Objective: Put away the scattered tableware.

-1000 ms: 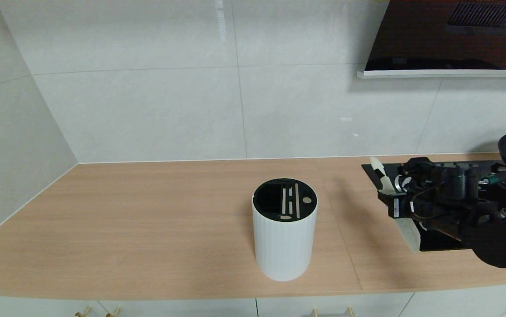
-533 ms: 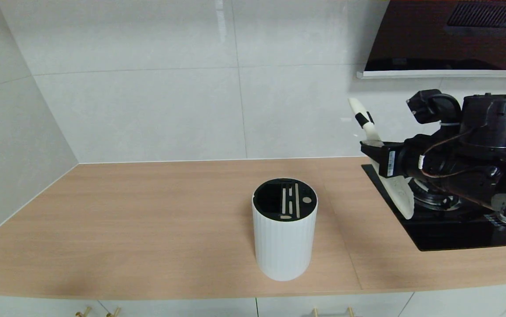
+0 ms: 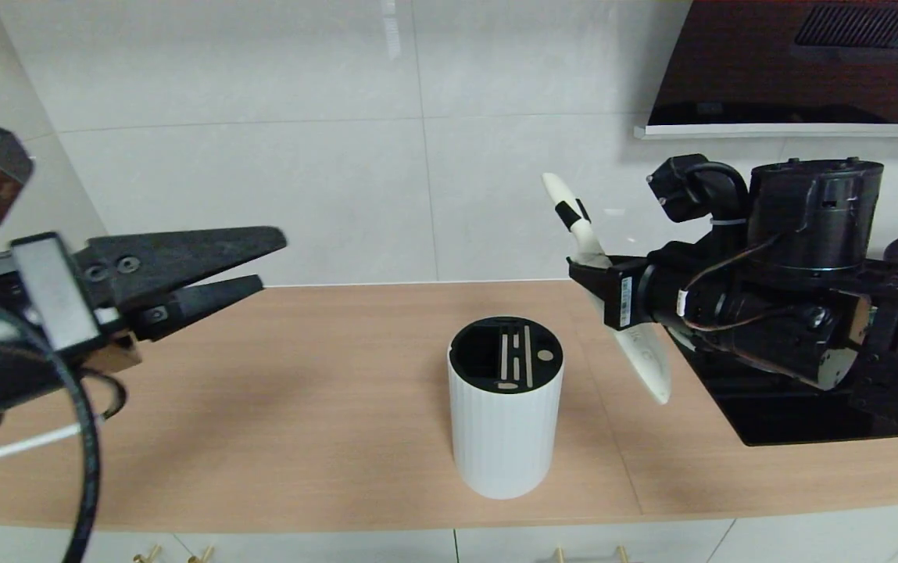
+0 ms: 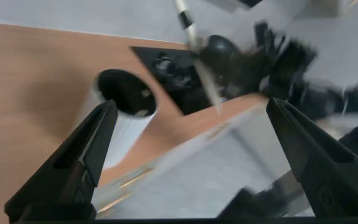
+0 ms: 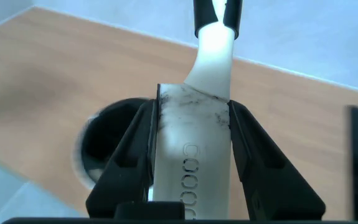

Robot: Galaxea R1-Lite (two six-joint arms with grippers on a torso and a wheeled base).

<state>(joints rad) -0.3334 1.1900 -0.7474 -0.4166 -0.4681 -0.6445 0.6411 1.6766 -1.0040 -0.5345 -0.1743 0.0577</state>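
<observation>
White ribbed holder with a black slotted top, sitting upright on the wooden counter. White knife, black band on the handle, pinched mid-length in the right gripper, tilted blade-down in the air just right of it.

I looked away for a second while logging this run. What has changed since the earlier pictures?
The right gripper, shut on the white knife-shaped utensil with a black band, rose from the black cooktop and swung left towards the white ribbed cylindrical holder. The left gripper, open, came in from the left. The holder stayed put on the wooden counter.
</observation>
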